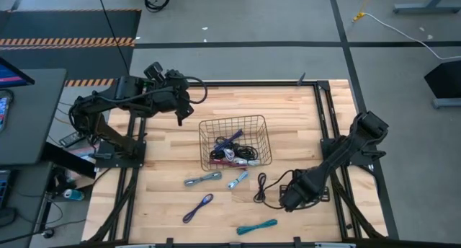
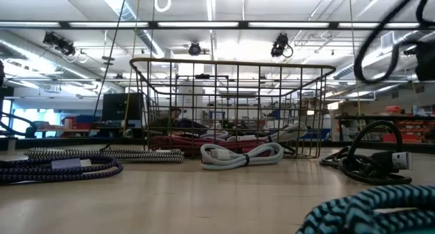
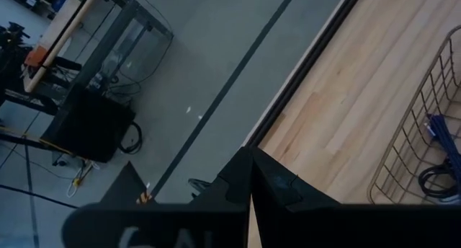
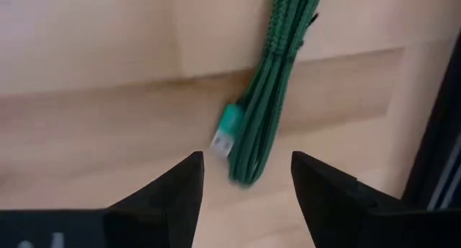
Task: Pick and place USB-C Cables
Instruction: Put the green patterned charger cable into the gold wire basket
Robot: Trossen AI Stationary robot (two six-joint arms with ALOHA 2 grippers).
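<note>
We see a green cable [image 4: 270,89] — braided, folded into a bundle — lying on the table [image 4: 94,68]. Our right gripper [image 4: 247,179] is about half open and closing just short of it, holding nothing; the left gripper [image 3: 251,177] is closed, empty.

Worktop [image 1: 166,205]: pale blond wood in butcher-block strips, framed by black rails.
Wire basket [image 1: 263,136]: dark bronze mesh; inside it a purple cable [image 1: 232,140], a black cable [image 1: 245,150] and a maroon cable [image 2: 187,143].
Grey-silver cable [image 1: 202,179]: black-and-white woven braid.
Pale grey cable [image 2: 241,154]: plain, glossy, with white plugs.
Purple braided cable [image 1: 198,207]: violet flecked with black.
Teal cable [image 1: 257,226]: turquoise with a black zigzag weave.
Black cable on the worktop [image 1: 263,187]: plain black.
Green cable [image 4: 277,75]: dark green braid, brighter green plug with a silver tip.
Right arm's fingers [image 4: 176,187]: matt black.
Floor [image 1: 252,17]: grey, with black lines and an orange-and-black hazard stripe [image 1: 68,41].
</note>
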